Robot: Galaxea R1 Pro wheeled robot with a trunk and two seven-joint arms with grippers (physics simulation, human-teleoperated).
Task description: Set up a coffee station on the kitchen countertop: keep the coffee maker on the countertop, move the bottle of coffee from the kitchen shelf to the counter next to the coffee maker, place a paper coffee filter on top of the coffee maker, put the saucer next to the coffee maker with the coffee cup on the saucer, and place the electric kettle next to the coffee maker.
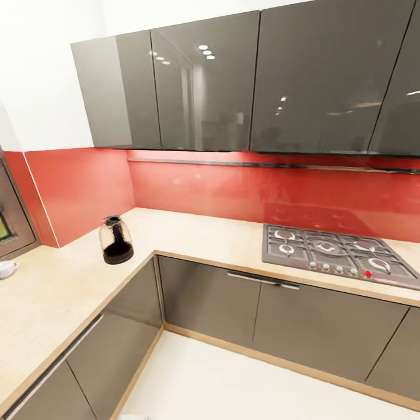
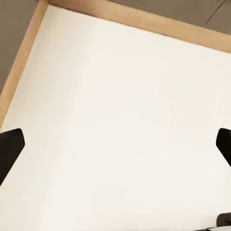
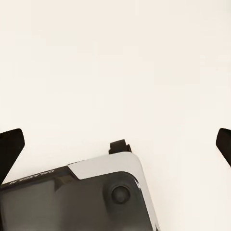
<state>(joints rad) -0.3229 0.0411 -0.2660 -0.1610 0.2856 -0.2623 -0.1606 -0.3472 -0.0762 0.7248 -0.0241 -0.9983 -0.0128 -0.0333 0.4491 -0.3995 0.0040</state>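
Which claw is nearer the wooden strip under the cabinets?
Left, likely: left claw looks at floor edged by the wooden strip; right claw looks at floor beside the robot's own base.

A glass electric kettle [image 1: 116,240] stands on the L-shaped wooden countertop [image 1: 192,239] near the corner. A gas hob [image 1: 330,255] sits well right; a white cup [image 1: 6,269] touches the left edge.

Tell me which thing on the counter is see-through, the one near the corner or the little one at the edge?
The glass electric kettle near the corner: clear, with a black base. The small object at the left edge is solid white.
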